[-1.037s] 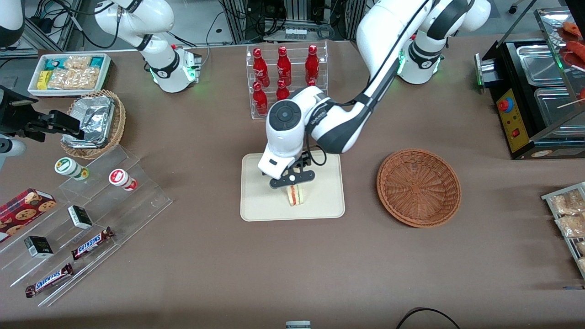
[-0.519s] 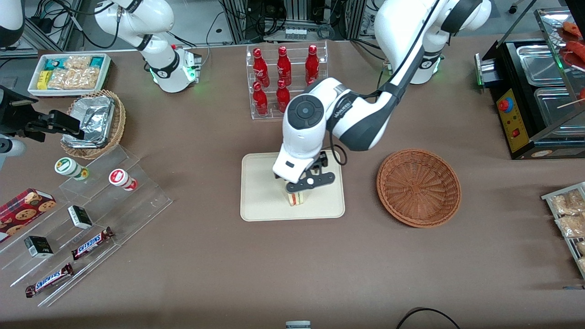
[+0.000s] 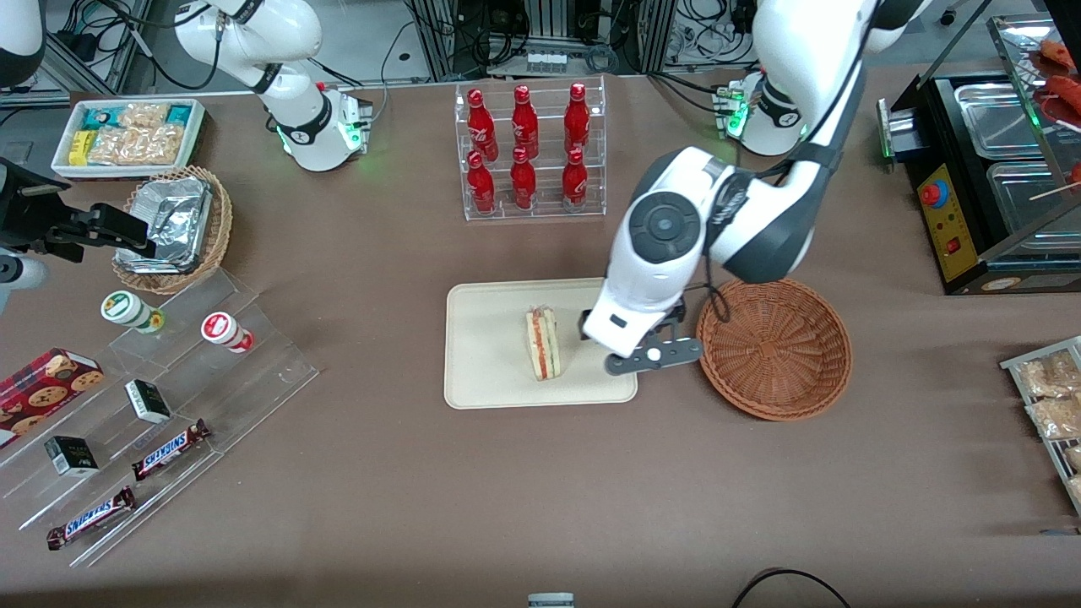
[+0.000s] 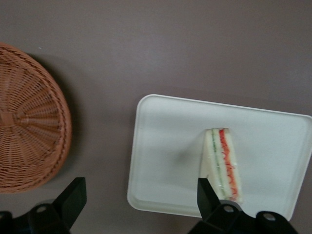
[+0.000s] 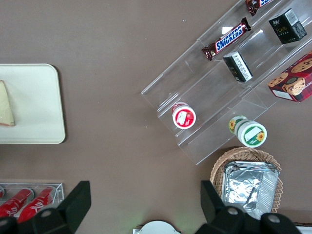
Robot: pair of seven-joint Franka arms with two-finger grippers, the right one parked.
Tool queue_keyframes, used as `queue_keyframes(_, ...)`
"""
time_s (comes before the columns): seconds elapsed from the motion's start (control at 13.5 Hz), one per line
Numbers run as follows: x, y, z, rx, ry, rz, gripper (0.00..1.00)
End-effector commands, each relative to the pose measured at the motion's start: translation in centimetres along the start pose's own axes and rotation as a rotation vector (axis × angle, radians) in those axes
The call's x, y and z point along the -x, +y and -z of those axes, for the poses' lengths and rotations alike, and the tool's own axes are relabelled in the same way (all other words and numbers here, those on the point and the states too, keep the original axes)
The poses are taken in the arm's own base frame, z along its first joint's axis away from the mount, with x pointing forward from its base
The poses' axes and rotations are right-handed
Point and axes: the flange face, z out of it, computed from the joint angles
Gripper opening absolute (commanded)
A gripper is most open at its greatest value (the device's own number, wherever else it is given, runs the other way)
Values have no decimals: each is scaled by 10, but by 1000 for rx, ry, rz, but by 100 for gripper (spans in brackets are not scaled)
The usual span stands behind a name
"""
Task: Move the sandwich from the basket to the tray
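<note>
Cream-beige tray [image 3: 498,371], front view: the sandwich [image 3: 541,344] stands on it on edge, filling stripes facing up, about at the middle. My pincer [image 3: 652,358] hangs above the tray's edge on the working arm's side, between sandwich and basket [image 3: 774,346]. It holds nothing. The woven basket is bare inside. The placing looks done, as I judge it.

Left wrist view: both fingertips [image 4: 207,194] spread wide apart, nothing between them. One tip shows just beside the sandwich's [image 4: 222,164] broader end; I cannot tell how much height separates them. Tray [image 4: 165,146] and reddish-brown basket [image 4: 29,131] sit apart on the brown desk [image 4: 170,53].

Right wrist view: only a corner of the sandwich [image 5: 6,105] on the tray [image 5: 39,97] shows, upright, leaning slightly if at all.

Risks, as judgement:
- The wedge balances on a thin edge. A sweep of my finger at low height could tip it flat or push it off the low rim.
- A drift toward the basket could clip its raised wicker wall and shove it along the desk.
- Safest withdrawal is straight up first, then sideways.
</note>
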Motion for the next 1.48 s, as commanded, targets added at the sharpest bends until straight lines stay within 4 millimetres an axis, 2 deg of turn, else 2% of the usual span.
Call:
queue_keyframes(0.0,4,-58,14,-18,-20,-65,100)
queue_keyframes(0.37,-12,-164,39,-44,-74,-211,100)
queue_keyframes(0.59,-19,-216,55,-56,-131,-283,100)
queue_keyframes(0.74,-31,-264,72,-38,-123,-287,100)
queue_keyframes(0.89,-36,-294,84,-42,-144,-262,100)
queue_keyframes(0.96,-37,-299,94,-43,-132,-252,100)
queue_keyframes(1.41,-34,-366,164,-44,-96,-134,100)
